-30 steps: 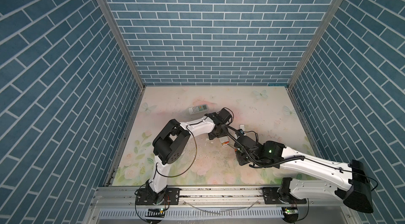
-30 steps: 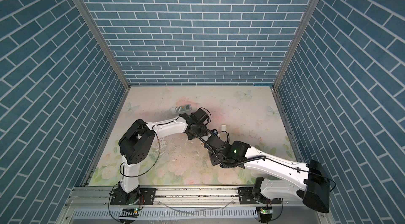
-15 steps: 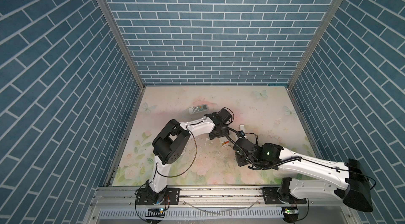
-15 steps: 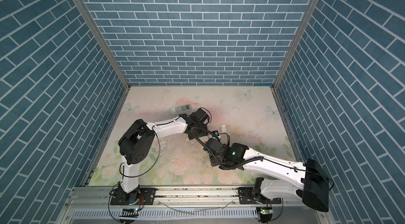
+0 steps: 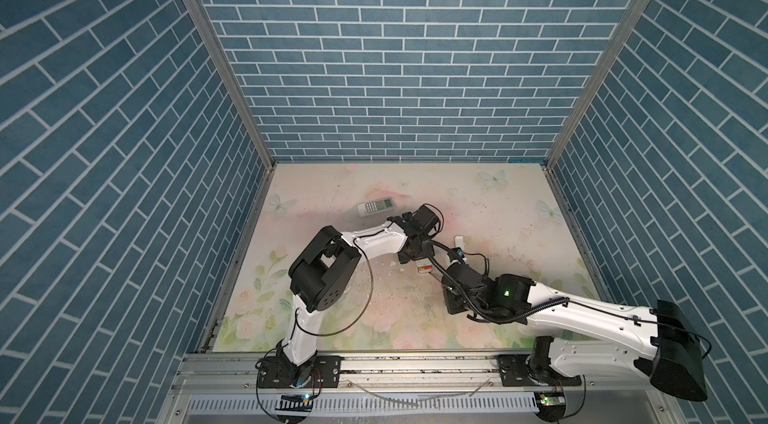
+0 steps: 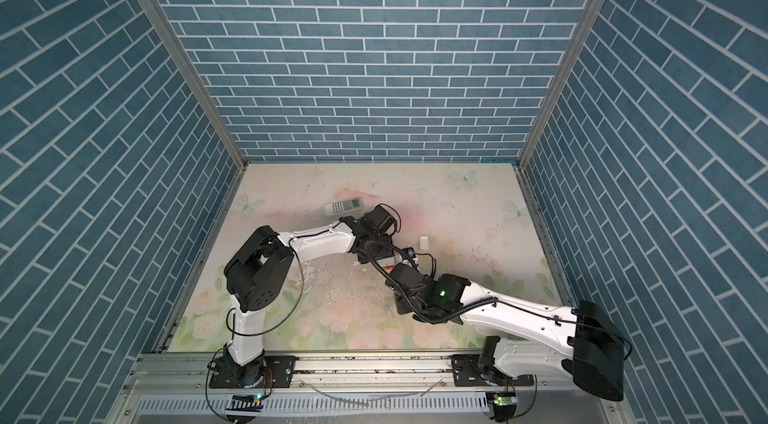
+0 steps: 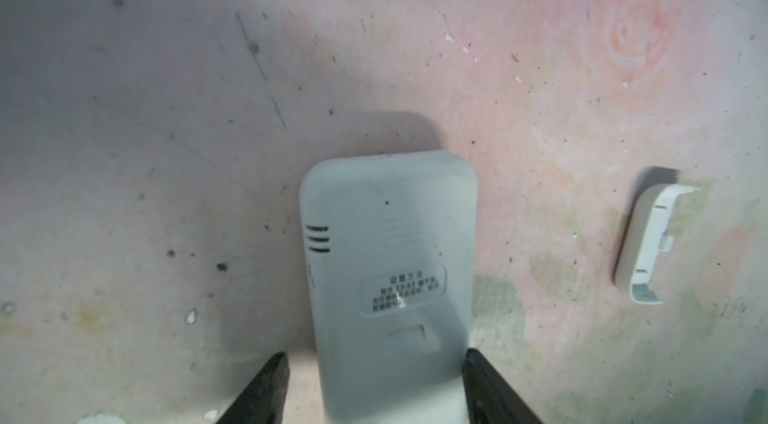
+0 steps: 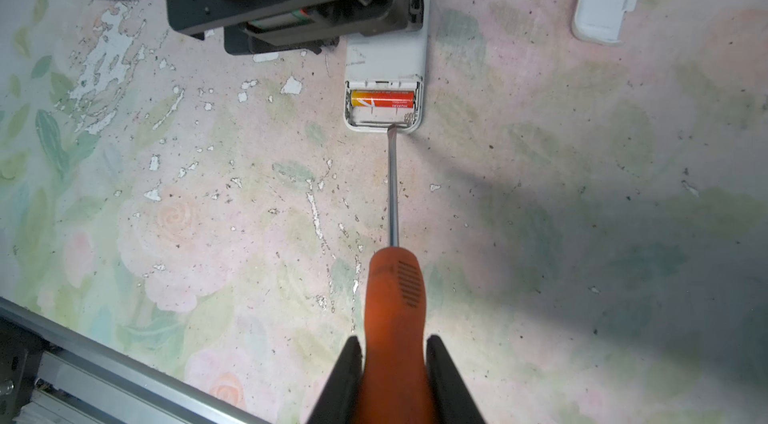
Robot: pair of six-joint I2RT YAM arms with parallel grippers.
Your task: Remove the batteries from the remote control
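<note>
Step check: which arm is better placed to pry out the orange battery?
Right. The right claw grips the orange-handled screwdriver, tip at the compartment rim near the orange cylindrical battery; the left claw straddles the white remote.

In both top views the middle of the tabletop (image 5: pixel 519 214) is crowded. The left tool (image 7: pixel 374 355) straddles the face-down remote (image 7: pixel 388 256), and the right tool (image 8: pixel 394 339) grips a screwdriver (image 8: pixel 392 289) pointed at its open end. A white cover (image 5: pixel 458 241) lies just right of them, and a second remote (image 5: pixel 376 206) lies upper left. The right side and lower left offer open passage.
</note>
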